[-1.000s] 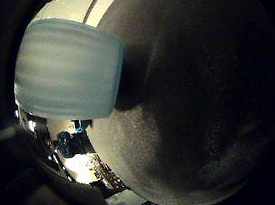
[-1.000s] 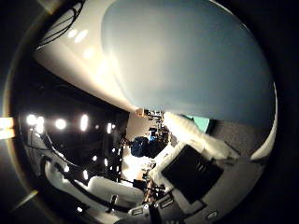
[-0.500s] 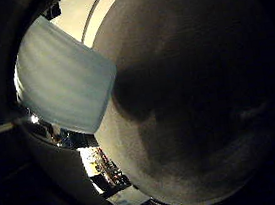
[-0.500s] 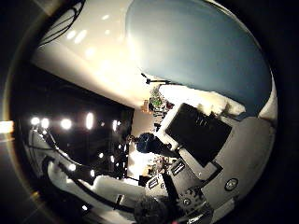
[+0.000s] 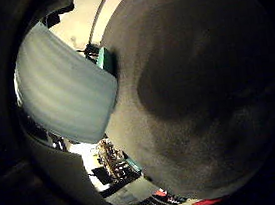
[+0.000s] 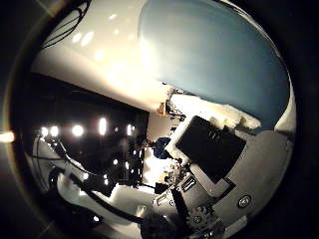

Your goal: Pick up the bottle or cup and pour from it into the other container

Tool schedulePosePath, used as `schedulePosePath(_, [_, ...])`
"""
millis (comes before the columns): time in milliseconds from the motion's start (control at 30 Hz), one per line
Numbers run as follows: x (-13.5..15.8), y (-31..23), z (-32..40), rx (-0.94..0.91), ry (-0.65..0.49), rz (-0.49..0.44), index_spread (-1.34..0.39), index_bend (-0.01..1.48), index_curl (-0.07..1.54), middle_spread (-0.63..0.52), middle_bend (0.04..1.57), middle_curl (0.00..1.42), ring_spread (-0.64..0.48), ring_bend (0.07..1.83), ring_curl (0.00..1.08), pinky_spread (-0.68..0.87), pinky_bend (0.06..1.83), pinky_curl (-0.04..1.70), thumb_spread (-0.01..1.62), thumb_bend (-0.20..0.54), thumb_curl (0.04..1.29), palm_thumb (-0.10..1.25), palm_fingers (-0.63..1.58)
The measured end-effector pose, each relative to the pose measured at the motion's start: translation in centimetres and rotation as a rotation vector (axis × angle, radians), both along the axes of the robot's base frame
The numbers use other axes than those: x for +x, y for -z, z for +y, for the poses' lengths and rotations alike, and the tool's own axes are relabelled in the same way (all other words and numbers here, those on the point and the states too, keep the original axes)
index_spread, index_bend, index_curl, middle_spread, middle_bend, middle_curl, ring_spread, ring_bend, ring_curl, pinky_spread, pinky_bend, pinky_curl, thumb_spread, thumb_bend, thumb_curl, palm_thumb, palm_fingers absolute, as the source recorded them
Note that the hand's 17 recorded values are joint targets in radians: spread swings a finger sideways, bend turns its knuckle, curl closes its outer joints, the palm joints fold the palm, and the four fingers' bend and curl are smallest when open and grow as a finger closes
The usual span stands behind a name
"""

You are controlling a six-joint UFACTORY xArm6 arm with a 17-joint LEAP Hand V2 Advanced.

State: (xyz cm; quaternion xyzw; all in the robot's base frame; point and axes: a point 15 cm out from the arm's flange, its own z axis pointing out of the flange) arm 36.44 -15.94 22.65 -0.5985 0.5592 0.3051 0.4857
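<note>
Pale blue-grey ribbed plastic fills much of my little-finger-side view: the cup [image 5: 66, 93], faintly banded along its wall, sits hard against the palm of the right hand [image 6: 227, 164], so the task's thing lies straight out from the palm, close in. Its long axis runs along the banded wall toward the cut edge beside the dark grey speckled tabletop. From the thumb side the same cup shows as a broad smooth blue curve, with white and black finger parts lying right beside its lower edge. I judge the fingers to be wrapped on the cup and carrying it, though no fingertip can be seen closing on the wall. A cream wall [image 6: 99, 55], glossy with lamp reflections, lies beyond the cup; whether the cup is clear of the tabletop I cannot tell. The other container is partly in my little-finger-side view, a teal-green edge just past the cup's top edge, but which way the pour must go is unknown to me. Beyond, the room is dark, dotted with ceiling lights [image 6: 77, 130] and a cluttered bright patch far off
</note>
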Motion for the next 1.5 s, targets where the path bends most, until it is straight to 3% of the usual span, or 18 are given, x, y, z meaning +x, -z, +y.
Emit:
schedulePosePath(233, [-0.4, -2.4, 0.2, -0.081, -0.028, -0.022, -0.44, 0.48, 0.97, -0.19, 1.01, 0.80, -0.23, 1.22, 0.65, -0.40, 1.10, 0.66, 0.71, -0.031, 0.64, 0.87, 0.95])
schedulePosePath(667, [-0.1, -7.5, 0.5, -0.493, -0.101, -0.037, -0.49, 0.40, 1.06, -0.23, 1.00, 0.85, -0.25, 1.23, 0.67, -0.42, 1.09, 0.77, 0.69, -0.031, 0.65, 0.87, 0.89])
schedulePosePath(1033, [2.0, -12.3, 3.3, -0.877, -0.173, -0.086, -0.53, 0.35, 1.08, -0.26, 0.96, 0.87, -0.27, 1.21, 0.67, -0.45, 1.06, 0.80, 0.66, -0.033, 0.66, 0.88, 0.92])
schedulePosePath(1500, [4.6, -15.1, 10.4, -1.260, -0.364, -0.176, -0.57, 0.29, 1.10, -0.27, 0.91, 0.89, -0.27, 1.19, 0.68, -0.46, 1.03, 0.82, 0.65, -0.032, 0.67, 0.88, 0.93])
